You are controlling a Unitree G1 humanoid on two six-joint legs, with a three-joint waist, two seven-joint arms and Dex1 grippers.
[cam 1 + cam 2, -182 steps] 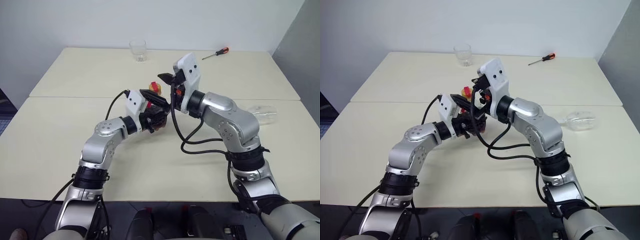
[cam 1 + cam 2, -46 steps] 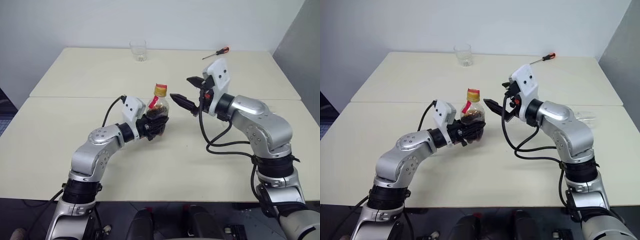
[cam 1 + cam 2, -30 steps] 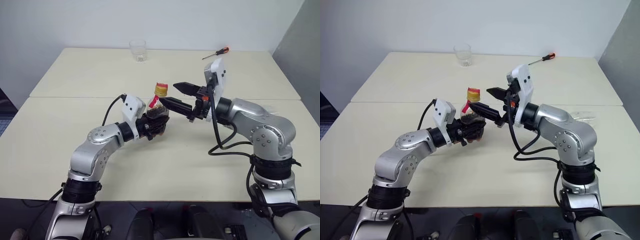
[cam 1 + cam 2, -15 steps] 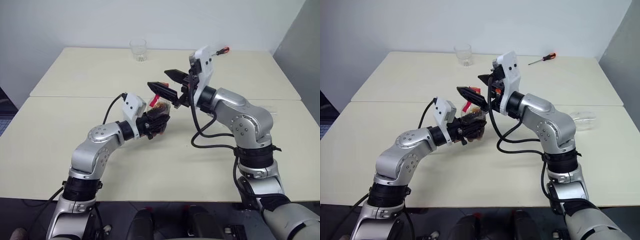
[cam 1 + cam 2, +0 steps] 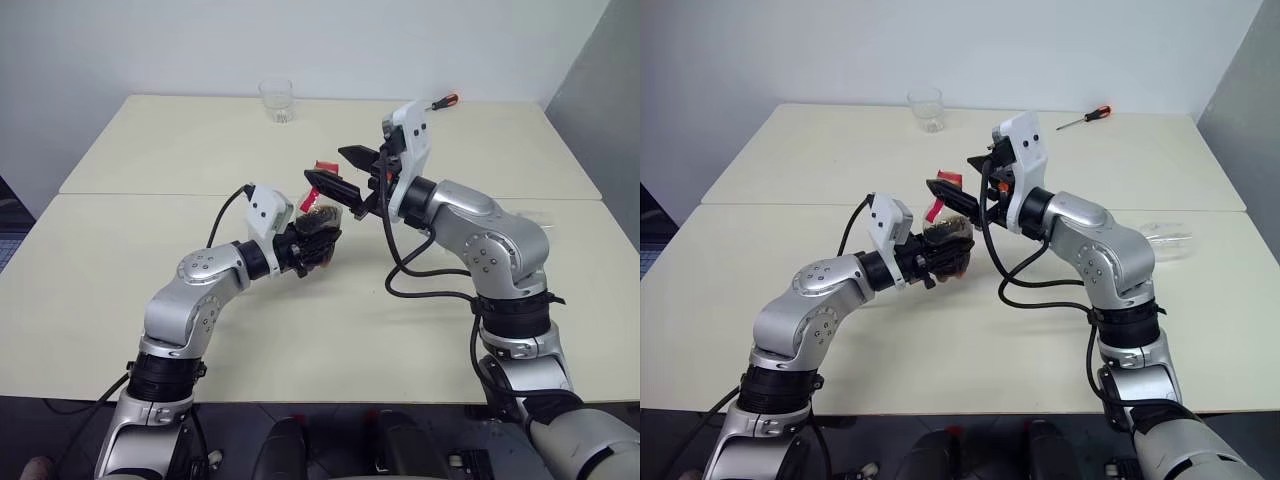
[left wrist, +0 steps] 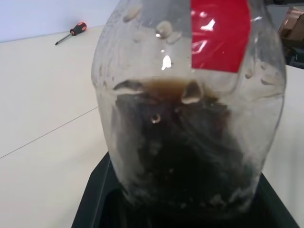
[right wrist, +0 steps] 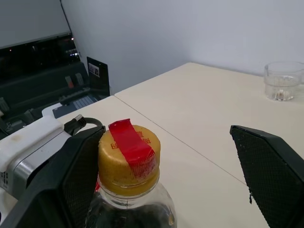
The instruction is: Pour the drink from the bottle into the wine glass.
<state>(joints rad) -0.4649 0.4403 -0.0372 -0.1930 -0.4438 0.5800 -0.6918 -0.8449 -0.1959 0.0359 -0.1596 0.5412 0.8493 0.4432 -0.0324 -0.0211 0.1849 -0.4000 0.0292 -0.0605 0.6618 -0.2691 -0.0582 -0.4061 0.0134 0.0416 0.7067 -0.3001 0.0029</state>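
Uncapping stage: my left tool (image 5: 940, 258) clamps the bottle (image 6: 190, 118), part full of dark drink (image 6: 185, 166), upright above the cream surface (image 5: 130, 250); my right tool (image 7: 166, 161) stands wide open astride the yellow cap (image 7: 129, 159), empty. Next I judge: close, twist off. The wine glass (image 5: 1162, 242) lies at the right edge; tumbler (image 5: 276, 101) and screwdriver (image 5: 432, 105) sit by the far white wall.
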